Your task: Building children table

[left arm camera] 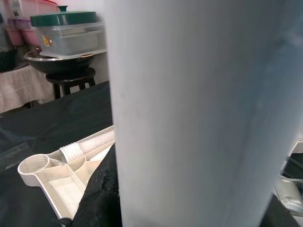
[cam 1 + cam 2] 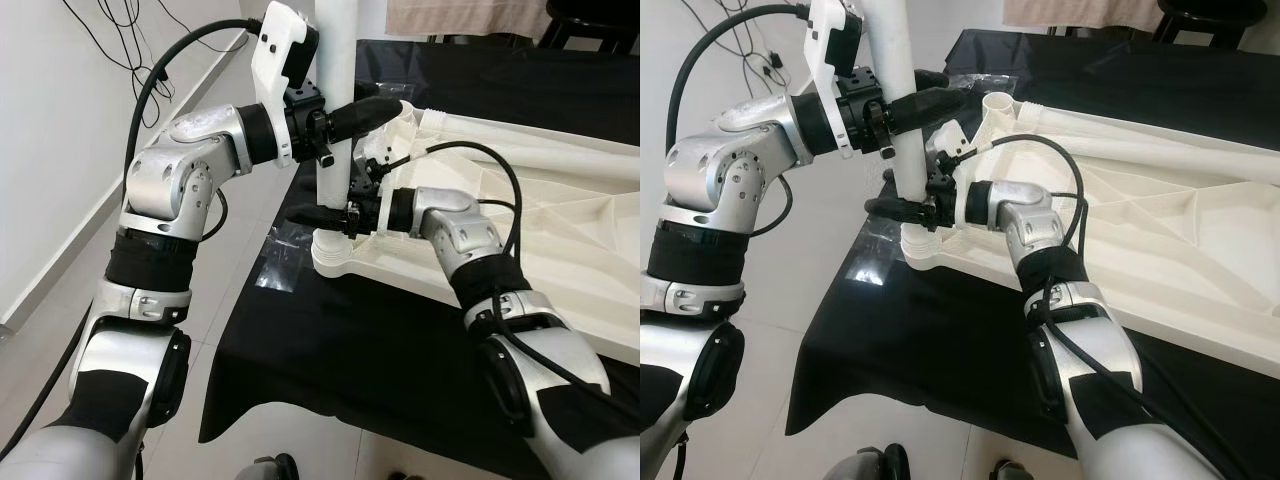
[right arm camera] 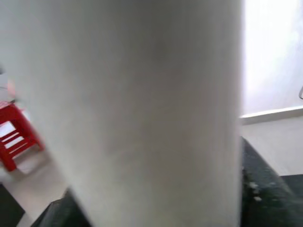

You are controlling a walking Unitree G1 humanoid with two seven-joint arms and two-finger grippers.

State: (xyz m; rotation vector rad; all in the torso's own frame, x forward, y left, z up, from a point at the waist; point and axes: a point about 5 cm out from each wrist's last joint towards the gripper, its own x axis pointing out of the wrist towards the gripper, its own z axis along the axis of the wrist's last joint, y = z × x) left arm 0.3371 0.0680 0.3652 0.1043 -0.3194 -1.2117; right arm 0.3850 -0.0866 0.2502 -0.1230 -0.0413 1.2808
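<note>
The white round table leg [image 2: 335, 120] stands upright in the corner socket of the upturned cream tabletop [image 2: 520, 200]. Both the left gripper [image 2: 352, 118] and right gripper [image 2: 325, 215] clamp it. The left wrist view reveals a 2nd threaded socket [image 1: 34, 165].

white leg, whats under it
The white leg stands in a corner socket of the upturned tabletop, which lies on black cloth. The leg's bottom end is hidden inside the socket.
</note>
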